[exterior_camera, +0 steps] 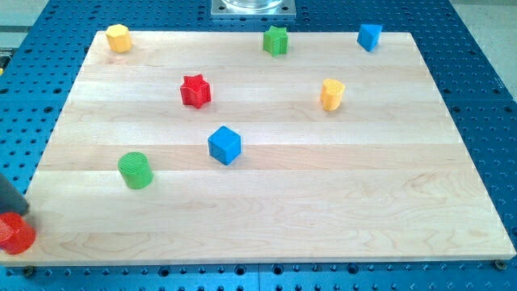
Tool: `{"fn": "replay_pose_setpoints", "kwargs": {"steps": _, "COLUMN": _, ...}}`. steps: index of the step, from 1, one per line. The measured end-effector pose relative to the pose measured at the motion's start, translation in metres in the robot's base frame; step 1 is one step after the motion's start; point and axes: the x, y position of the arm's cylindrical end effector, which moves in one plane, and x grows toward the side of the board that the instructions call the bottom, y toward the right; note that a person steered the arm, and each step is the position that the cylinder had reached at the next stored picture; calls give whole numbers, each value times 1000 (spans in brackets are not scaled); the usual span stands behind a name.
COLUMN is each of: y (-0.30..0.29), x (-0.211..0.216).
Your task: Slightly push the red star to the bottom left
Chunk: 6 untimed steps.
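The red star [195, 90] lies on the wooden board [323, 202], in its upper left part. My rod comes in at the view's left edge, and my tip [22, 213] is at the board's bottom left corner. It is far to the lower left of the red star. It stands right above a red cylinder [14, 234] and seems to touch it.
A blue cube [224, 145] lies to the lower right of the red star and a green cylinder [136, 170] to its lower left. A yellow block [119, 37], a green star [275, 40] and a blue block [369, 35] line the top edge. Another yellow block [332, 94] lies at the right.
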Motion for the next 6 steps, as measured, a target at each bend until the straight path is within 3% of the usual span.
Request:
{"fn": "replay_pose_setpoints", "kwargs": {"steps": 5, "y": 22, "x": 14}}
{"fn": "replay_pose_setpoints", "kwargs": {"steps": 6, "y": 38, "x": -12}}
